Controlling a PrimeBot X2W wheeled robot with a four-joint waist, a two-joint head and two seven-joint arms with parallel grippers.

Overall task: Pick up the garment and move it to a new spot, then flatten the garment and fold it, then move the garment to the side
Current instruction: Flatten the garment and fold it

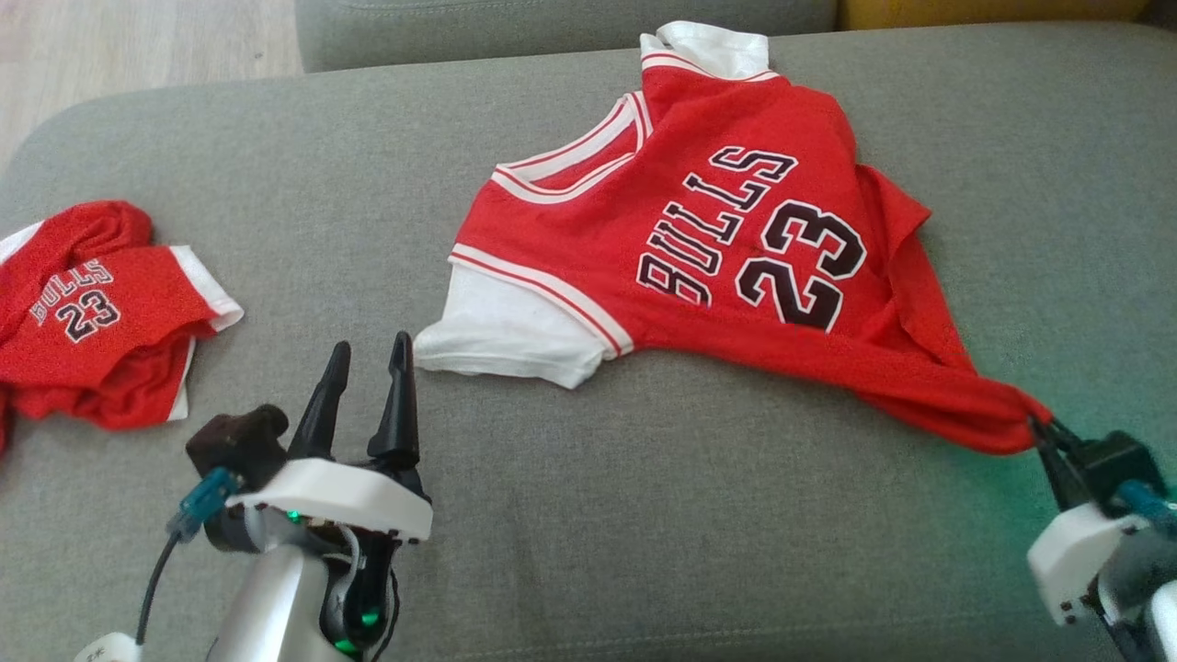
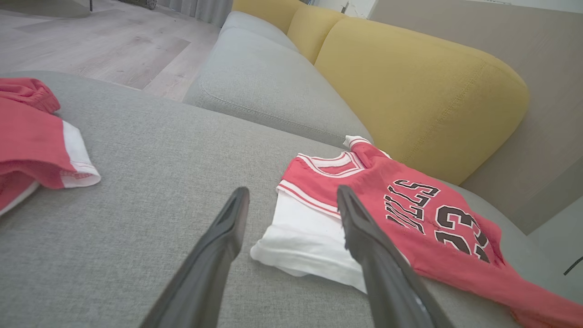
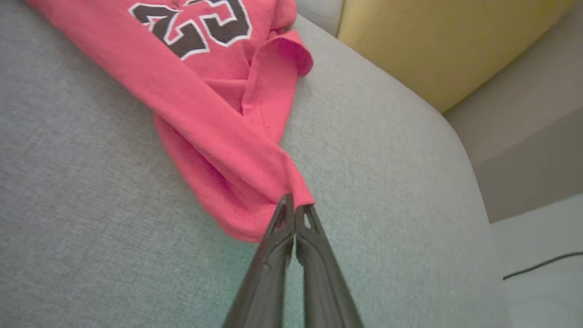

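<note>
**Item 1. Jersey** (image 1: 717,230) (image 2: 410,205) (image 3: 205,114): red, with white sleeves, white-striped trim and black "BULLS 23" lettering. It lies face up on the right half of the grey seat cushion (image 1: 644,515) (image 2: 159,159) (image 3: 91,182). The collar end reaches the cushion's far edge. One white sleeve lies flat near the cushion's middle. The hem is rumpled and folded over on itself, and one corner is drawn out into a taut strip towards the cushion's right edge.

**Item 2. Right claw** (image 1: 1039,425) (image 3: 295,207): its fingers are pressed together, pinching the drawn-out corner of the jersey's hem. It sits low over the cushion, close to the right edge.

**Item 3. Left claw** (image 1: 371,345) (image 2: 292,191): its fingers are spread wide and hold nothing. It sits over bare cushion towards the near edge, with its tips pointing at the white sleeve and just short of it.

**Item 4. Second red garment** (image 1: 92,303) (image 2: 32,136): smaller, with the same lettering and a white band. It is crumpled at the cushion's left edge, well apart from the jersey.

**Item 5. Surroundings**: another grey seat (image 1: 552,28) (image 2: 264,91) lies beyond the far edge, and a yellow backrest (image 2: 410,82) (image 3: 432,41) stands behind the right side. Pale wood floor (image 1: 110,55) (image 2: 91,41) shows past the far-left corner.
</note>
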